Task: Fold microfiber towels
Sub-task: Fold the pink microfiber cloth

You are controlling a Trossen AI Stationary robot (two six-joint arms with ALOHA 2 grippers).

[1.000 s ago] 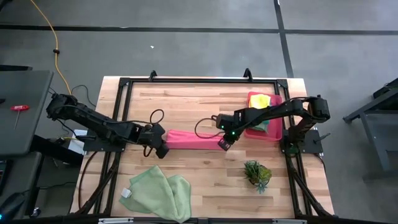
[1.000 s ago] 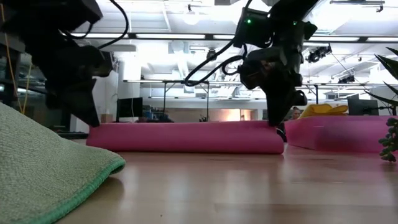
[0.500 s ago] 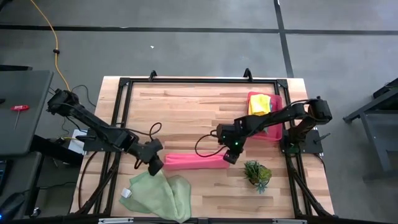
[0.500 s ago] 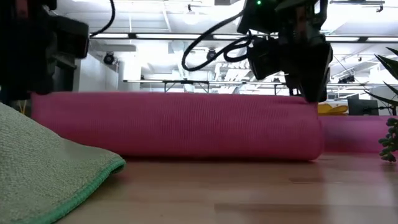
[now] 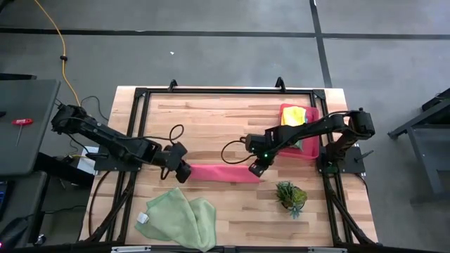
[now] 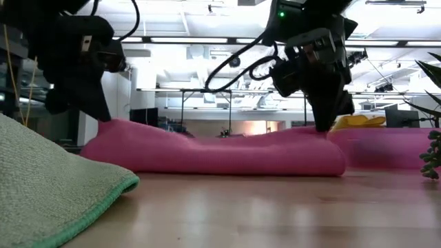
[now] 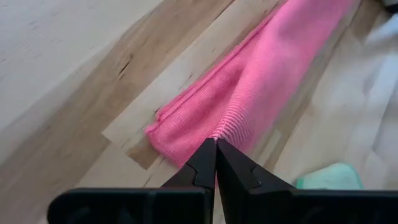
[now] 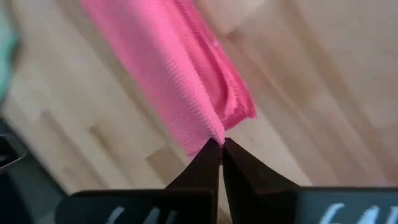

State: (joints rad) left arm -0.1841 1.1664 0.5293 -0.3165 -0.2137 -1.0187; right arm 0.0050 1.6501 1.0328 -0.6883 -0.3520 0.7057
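Note:
The hot pink towel [image 5: 221, 173] lies as a long folded strip across the middle of the table, its underside on the wood, sagging in the middle in the low view [image 6: 220, 155]. My left gripper [image 5: 183, 172] is shut on its left end and my right gripper [image 5: 256, 169] on its right end. Two pale green towels [image 5: 179, 218] lie crumpled near the front edge. A yellow towel [image 5: 294, 114] and a teal one lie in the pink tray [image 5: 306, 152]. My left gripper pinches the strip's left end at its raised upper ridge [image 7: 229, 121] between both fingers, slanting down from above. Several layers show there. That end stands a little above the table [image 6: 103, 127]; the rest of the strip rests slack on the wood. My right gripper pinches the strip's right end at its raised upper ridge between both fingers, coming from above and pointing down. Folded layers show at the end. That end is held slightly raised [image 6: 320, 132], and the strip slopes down from it onto the table.
The pink tray stands at the far right, and a small spiky green plant [image 5: 290, 197] stands at the near right, close to my right gripper. The green towels fill the low view's near left [image 6: 48, 186]. Bare wood lies beyond the pink strip.
Both grippers, shut throughout, carried the pink towel toward the near edge and lifted it so it hung tall. They then came down and back a little toward the far edge. The towel now lies low on the table, slack in the middle.

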